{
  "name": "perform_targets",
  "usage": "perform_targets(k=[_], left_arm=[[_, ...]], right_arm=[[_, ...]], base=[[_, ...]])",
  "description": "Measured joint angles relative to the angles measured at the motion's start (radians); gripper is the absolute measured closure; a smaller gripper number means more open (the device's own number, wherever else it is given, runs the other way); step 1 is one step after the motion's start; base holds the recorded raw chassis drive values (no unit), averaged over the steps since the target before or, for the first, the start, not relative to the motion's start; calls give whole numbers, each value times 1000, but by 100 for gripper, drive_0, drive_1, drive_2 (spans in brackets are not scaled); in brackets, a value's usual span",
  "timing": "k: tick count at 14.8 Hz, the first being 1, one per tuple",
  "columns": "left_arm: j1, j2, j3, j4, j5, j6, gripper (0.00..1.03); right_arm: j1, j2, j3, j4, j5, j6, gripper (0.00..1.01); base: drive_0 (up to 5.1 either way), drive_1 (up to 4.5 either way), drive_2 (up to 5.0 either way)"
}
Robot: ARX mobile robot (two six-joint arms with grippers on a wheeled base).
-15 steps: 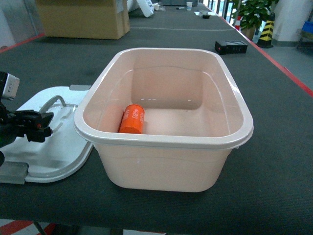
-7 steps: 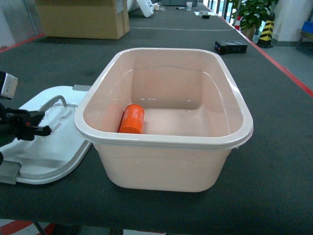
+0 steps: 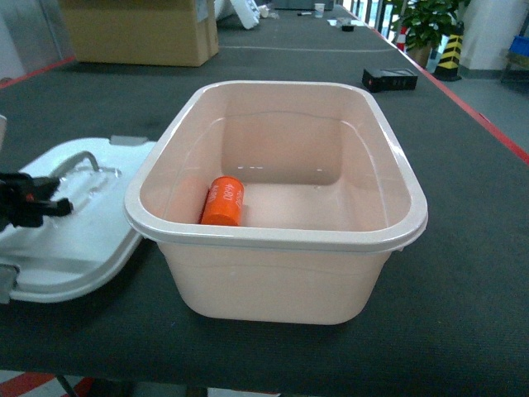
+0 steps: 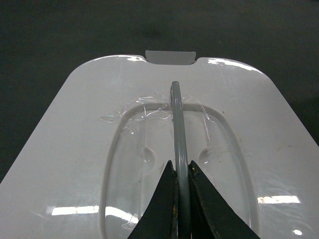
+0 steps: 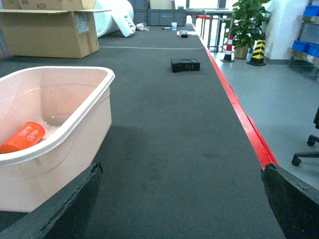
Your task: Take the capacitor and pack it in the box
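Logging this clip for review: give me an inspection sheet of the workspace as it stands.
Surface: dark table, red edging.
Job's things: orange capacitor lying inside the open pink box; white lid flat beside it.
Clutter: black case, cardboard carton far back.
Grippers: left pincer shut on the lid's grey handle; right pincer open, only finger edges visible.
Cables: nothing seen.
Surroundings: potted plant, striped bollard.

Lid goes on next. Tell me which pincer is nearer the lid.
Left. The left pincer grips the lid by its handle; the right pincer sits to the right of the box, open.
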Motion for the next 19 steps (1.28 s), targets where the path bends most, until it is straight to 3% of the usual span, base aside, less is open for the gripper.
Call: perform_targets(k=[3, 6, 7, 8, 9, 10, 13, 19], left_arm=[[14, -74, -16, -16, -14, -24, 101], [26, -353, -31, -137, -93, -27, 101], [-135, -658, -33, -353, -285, -35, 101], [-498, -695, -20, -499, -561, -105, 101], [-618, -654, 3, -509, -655, -141, 101], [-674, -618, 30, -505, -686, -158, 101], [-759, -510, 64, -512, -758, -179, 101], [-832, -407, 140, -542, -824, -185, 101]], right_arm=[[0, 0, 0, 0, 0, 0, 3], [0, 0, 0, 0, 0, 0, 3], [0, 0, 0, 0, 0, 0, 3], [0, 0, 0, 0, 0, 0, 3], [0, 0, 0, 0, 0, 0, 3], [0, 0, 0, 0, 0, 0, 3], [0, 0, 0, 0, 0, 0, 3], [0, 0, 0, 0, 0, 0, 3]], base=[[0, 0, 0], [0, 0, 0], [0, 0, 0], [0, 0, 0], [0, 0, 0], [0, 0, 0], [0, 0, 0], [0, 0, 0]])
